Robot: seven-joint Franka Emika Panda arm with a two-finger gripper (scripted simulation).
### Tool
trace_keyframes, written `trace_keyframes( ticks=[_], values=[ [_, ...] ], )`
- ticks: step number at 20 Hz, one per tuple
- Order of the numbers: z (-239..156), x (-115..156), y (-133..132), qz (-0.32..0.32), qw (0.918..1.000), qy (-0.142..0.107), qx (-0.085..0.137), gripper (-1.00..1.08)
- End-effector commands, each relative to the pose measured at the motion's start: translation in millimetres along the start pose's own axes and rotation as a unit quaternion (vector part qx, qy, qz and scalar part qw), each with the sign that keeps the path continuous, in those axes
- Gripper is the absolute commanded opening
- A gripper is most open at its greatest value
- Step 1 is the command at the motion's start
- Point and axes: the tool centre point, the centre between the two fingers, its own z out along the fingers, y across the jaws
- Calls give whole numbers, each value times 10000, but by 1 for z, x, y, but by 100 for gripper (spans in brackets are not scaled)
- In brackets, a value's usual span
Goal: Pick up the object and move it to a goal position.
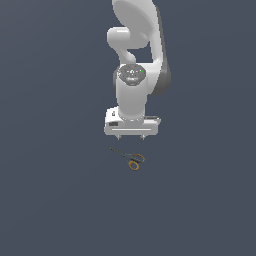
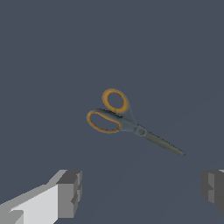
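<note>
Early stage: the scissors (image 1: 130,158) lie flat on the dark surface (image 1: 50,200), ungrasped, just ahead of the gripper (image 1: 131,137), whose fingers (image 2: 70,192) are spread wide; pickup and transfer remain

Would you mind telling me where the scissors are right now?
The scissors lie flat on the dark surface near the middle of the exterior view, just below the gripper, untouched; in the wrist view they sit ahead of the spread fingers.
</note>
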Motion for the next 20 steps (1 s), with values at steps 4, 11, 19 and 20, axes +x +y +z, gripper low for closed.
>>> trace_keyframes(
  ticks=[4,11,19,20],
  values=[
    [-3,2,2,18,10000,30,-13,100],
    [-23,14,12,174,9997,181,-76,100],
    [-18,13,12,44,9998,169,-80,100],
    [-17,13,13,-3,9998,168,-84,100]
  ],
)
